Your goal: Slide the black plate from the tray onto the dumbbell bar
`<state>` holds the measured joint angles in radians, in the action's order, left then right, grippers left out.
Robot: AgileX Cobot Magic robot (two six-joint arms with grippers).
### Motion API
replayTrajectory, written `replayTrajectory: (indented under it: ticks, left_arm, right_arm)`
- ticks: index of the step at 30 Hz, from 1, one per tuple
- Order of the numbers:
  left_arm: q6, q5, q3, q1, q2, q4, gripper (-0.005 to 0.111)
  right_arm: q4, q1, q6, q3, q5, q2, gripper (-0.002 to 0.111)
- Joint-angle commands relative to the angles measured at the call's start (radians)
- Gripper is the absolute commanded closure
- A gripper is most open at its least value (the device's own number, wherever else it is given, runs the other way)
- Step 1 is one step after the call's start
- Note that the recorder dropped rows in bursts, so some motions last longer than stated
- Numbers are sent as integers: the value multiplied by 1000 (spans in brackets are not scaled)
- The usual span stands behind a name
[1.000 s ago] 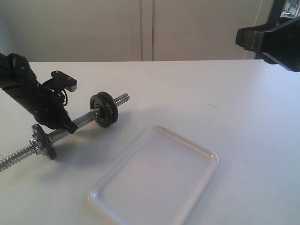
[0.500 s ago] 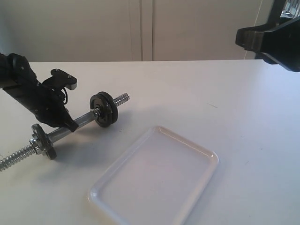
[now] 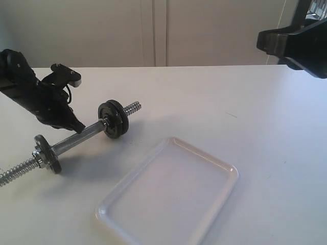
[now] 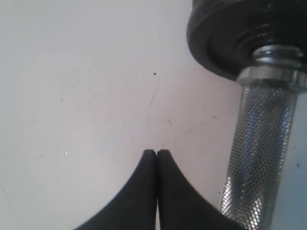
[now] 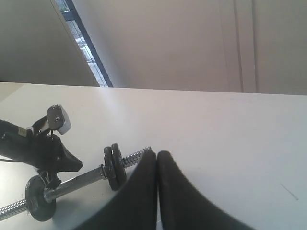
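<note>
The dumbbell bar (image 3: 76, 140) lies on the white table at the left, with its knurled chrome middle (image 4: 256, 143) showing. Two dark discs (image 3: 115, 118) sit side by side near its far threaded end, and one dark disc (image 3: 47, 153) sits near the close end. I cannot tell which of the pair is the black plate. The tray (image 3: 225, 168) at front centre holds nothing. My left gripper (image 3: 77, 128) (image 4: 157, 151) is shut with nothing in it, just beside the bar's middle. My right gripper (image 5: 157, 153) is shut on nothing, raised at the upper right.
The right arm (image 3: 299, 43) hangs high over the table's far right side. A pale wall with cabinet doors (image 3: 153, 30) stands behind the table. Bare tabletop (image 3: 230, 102) stretches between the bar and the right arm.
My left gripper has lifted up and back off the bar's middle. The bar, its discs, the tray and the right arm have not moved.
</note>
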<state>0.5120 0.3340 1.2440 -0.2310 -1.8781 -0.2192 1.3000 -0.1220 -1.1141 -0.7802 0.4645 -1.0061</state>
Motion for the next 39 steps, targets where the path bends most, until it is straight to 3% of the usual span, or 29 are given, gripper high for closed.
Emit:
replayTrajectory:
  ticks: [1,7,12,15,18,20,25,29,34,39]
  left_arm:
    - [-27,42,4,-2,97,-9,107]
    - [-62,100,-1,-2,284,-7,107]
    - [-118,105,-80,-2,488,-7,107]
    - [-175,93,-148,-2,625,-7,107]
    - [-279,77,-267,-2,874,-20,107]
    - [-311,77,-336,-2,1025,-44,107]
    - [-346,96,-469,-2,1314,-61,107]
    - [-359,180,-527,-2,1446,-69,107]
    - [-357,143,-556,-2,1595,-65,107]
    - [-355,180,-558,-2,1627,-68,107]
  right_arm:
    - [7,1,-5,3,-18,6,108]
    - [44,1,20,3,15,22,108]
    - [42,1,20,3,19,133,108]
    - [-2,1,32,3,21,207,108]
    - [-186,1,197,15,33,317,108]
    - [-238,1,206,53,33,397,108]
    - [-262,1,206,144,46,532,108]
    - [-269,1,206,153,126,592,108]
    - [-355,1,204,153,85,689,108]
    - [-355,1,287,153,179,695,108]
